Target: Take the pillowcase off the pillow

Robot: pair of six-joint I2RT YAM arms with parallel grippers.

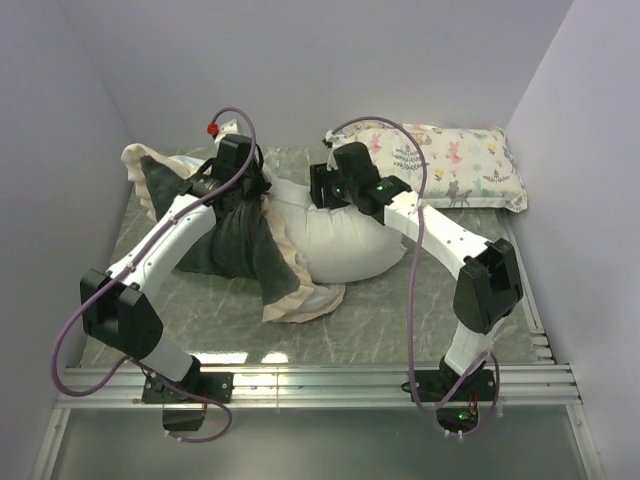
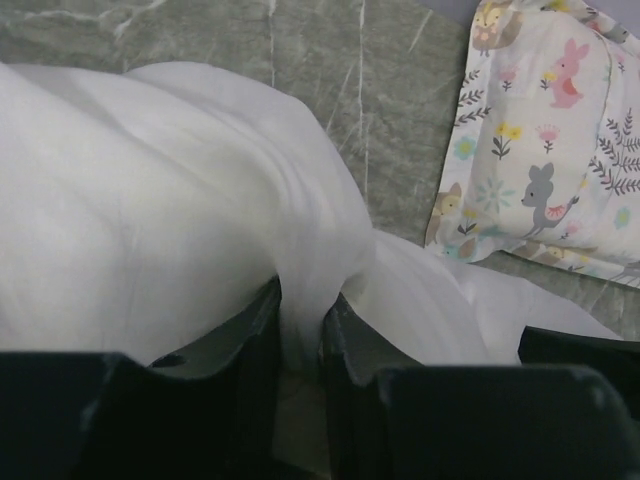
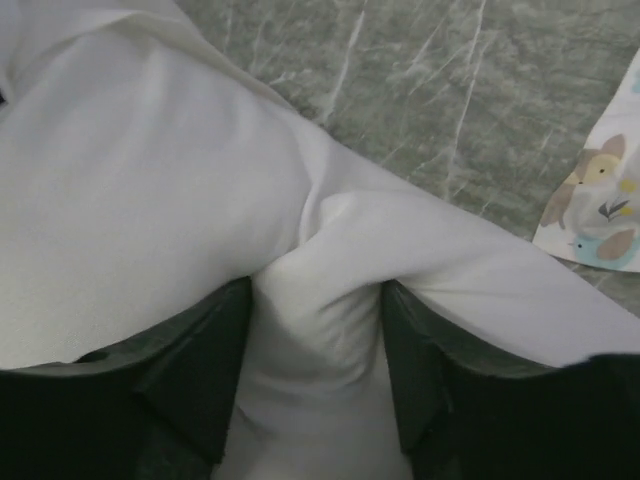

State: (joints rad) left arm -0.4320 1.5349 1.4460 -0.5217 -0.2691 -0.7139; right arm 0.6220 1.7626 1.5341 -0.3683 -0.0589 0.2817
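Now the left gripper (image 2: pixel 302 305) is pinching a thin fold of the white pillow (image 1: pixel 350 240) between its two dark fingers, which are standing nearly together. Beside it, the right gripper (image 3: pixel 315 290) is holding its fingers well apart. A soft hump of the same white fabric is filling the gap and touching both inner faces, looking loose rather than squeezed. Both grippers are well above the table at the pillow's far-left part, near each other, the left one where white meets dark.

The pillow is lying across the middle of the grey marbled table (image 1: pixel 370 320), mostly bared. The pillowcase (image 1: pixel 235 250) is bunching at its left end under the left arm, with dark grey plush uppermost and cream ruffle trailing toward the near edge. A small animal-print pillow (image 1: pixel 450 165) is resting at the back right, close behind the white one, showing rabbits, mice and leafy sprigs.
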